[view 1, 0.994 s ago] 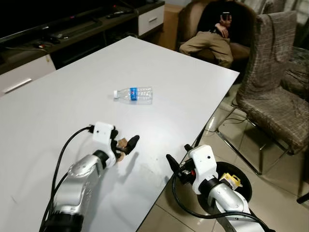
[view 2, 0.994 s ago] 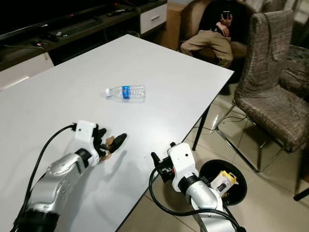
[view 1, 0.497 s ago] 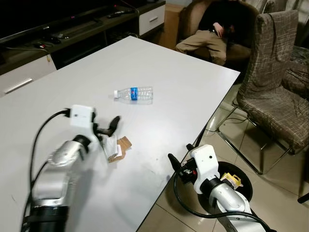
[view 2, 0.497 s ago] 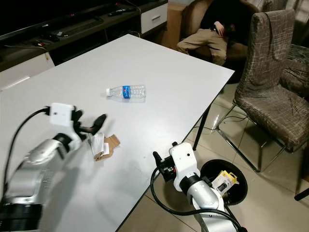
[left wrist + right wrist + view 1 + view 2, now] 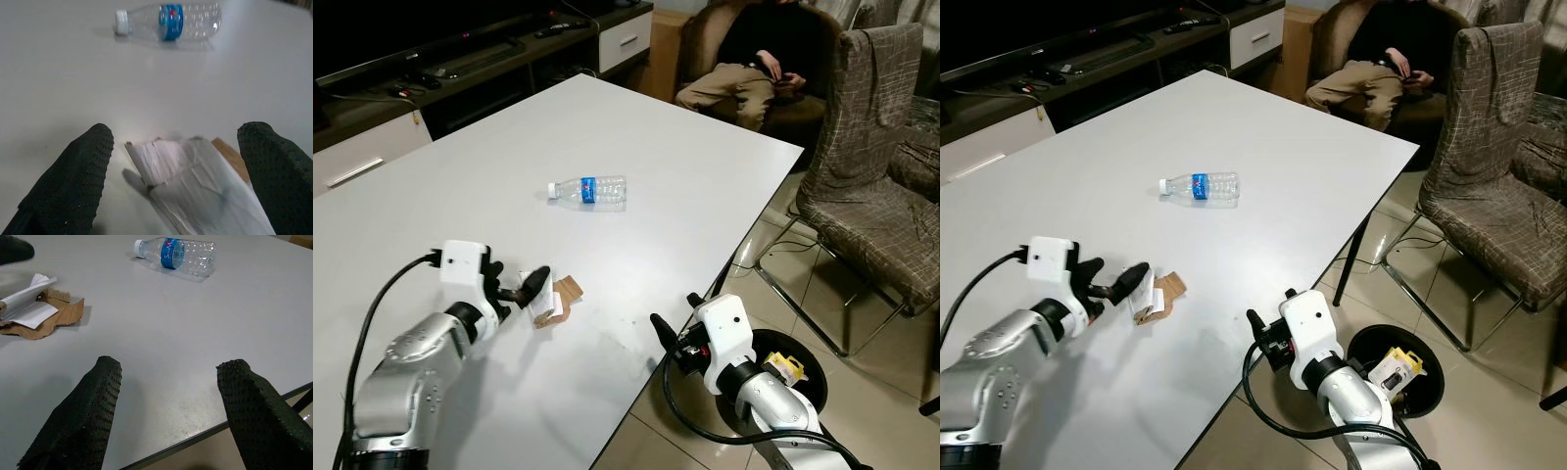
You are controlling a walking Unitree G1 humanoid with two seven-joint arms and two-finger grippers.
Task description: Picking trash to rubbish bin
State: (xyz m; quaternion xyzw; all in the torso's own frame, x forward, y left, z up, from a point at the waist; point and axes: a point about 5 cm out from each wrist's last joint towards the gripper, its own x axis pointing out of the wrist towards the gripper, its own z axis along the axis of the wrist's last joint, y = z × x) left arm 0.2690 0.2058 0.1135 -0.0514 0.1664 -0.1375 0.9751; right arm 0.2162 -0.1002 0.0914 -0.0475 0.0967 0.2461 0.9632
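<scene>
A crumpled scrap of white paper and brown cardboard (image 5: 552, 299) lies on the white table (image 5: 431, 196) near its front. My left gripper (image 5: 521, 287) hovers just left of it, open, and in the left wrist view the scrap (image 5: 195, 176) sits between the two black fingers (image 5: 73, 171). A clear plastic bottle (image 5: 590, 191) with a blue label lies on its side at mid-table. My right gripper (image 5: 674, 330) is open and holds nothing, at the table's right edge. Beside it on the floor stands a round black rubbish bin (image 5: 808, 364) with a yellow-and-white item inside.
A person sits in an armchair (image 5: 744, 69) beyond the table's far corner. A patterned chair (image 5: 871, 166) stands to the right over tiled floor. A low TV cabinet (image 5: 460, 69) runs along the back left.
A second ago my left gripper was open over the scrap. It lifted away to the left, and now it is low beside the scrap again, open. The right arm has stayed put.
</scene>
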